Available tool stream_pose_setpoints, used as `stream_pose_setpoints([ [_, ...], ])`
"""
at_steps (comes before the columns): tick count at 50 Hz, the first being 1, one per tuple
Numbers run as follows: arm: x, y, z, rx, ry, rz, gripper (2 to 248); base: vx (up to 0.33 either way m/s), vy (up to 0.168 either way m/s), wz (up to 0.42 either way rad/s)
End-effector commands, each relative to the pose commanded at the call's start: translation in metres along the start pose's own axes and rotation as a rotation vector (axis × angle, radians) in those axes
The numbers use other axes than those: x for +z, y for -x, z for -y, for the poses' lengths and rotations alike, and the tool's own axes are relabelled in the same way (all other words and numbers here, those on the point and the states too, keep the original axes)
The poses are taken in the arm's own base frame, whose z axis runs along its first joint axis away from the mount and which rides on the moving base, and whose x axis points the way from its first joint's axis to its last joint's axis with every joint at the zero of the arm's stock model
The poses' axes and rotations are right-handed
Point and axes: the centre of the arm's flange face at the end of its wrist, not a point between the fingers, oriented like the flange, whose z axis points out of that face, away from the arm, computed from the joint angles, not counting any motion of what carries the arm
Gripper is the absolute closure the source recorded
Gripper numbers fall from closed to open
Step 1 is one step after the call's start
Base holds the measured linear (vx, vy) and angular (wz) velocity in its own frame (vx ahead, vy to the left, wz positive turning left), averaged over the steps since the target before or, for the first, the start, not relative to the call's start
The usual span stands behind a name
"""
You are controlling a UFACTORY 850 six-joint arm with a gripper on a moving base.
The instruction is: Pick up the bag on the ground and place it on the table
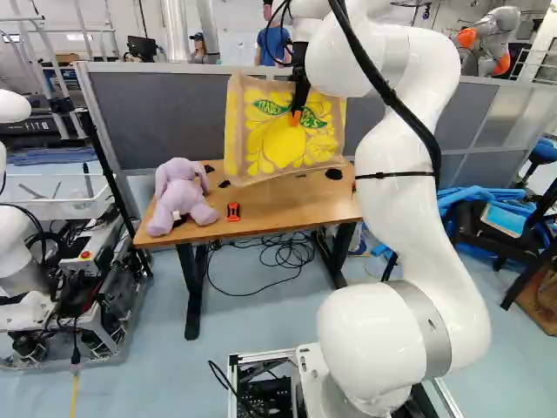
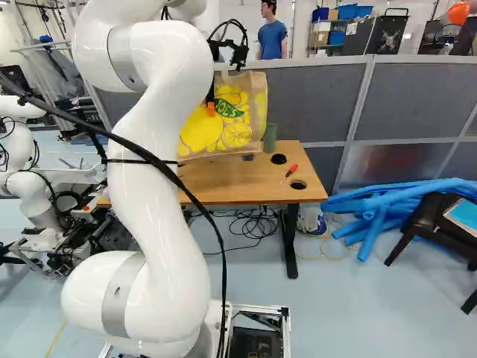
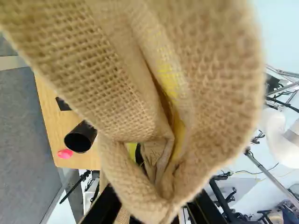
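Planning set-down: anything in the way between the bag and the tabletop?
Nothing visible between the bag and the table, though the bag hides part of the top. Nearby: a purple stuffed toy in the left base view and a green container partly behind the bag in the right base view.

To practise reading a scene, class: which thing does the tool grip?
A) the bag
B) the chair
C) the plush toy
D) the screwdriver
A: the bag is pinched between the fingers of the tool, while the plush toy sits on the table.
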Motion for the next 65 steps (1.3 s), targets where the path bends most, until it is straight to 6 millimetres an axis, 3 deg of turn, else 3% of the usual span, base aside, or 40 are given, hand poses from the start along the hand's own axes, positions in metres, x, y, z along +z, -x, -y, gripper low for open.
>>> stream_pose_setpoints([
  [44, -0.002, -0.028, -0.009, 0.046, -0.003, 0.005, 228, 0.000, 0.000, 0.000],
  [65, 0.026, -0.047, 0.001, 0.068, 0.045, 0.023, 228, 0.000, 0.000, 0.000],
])
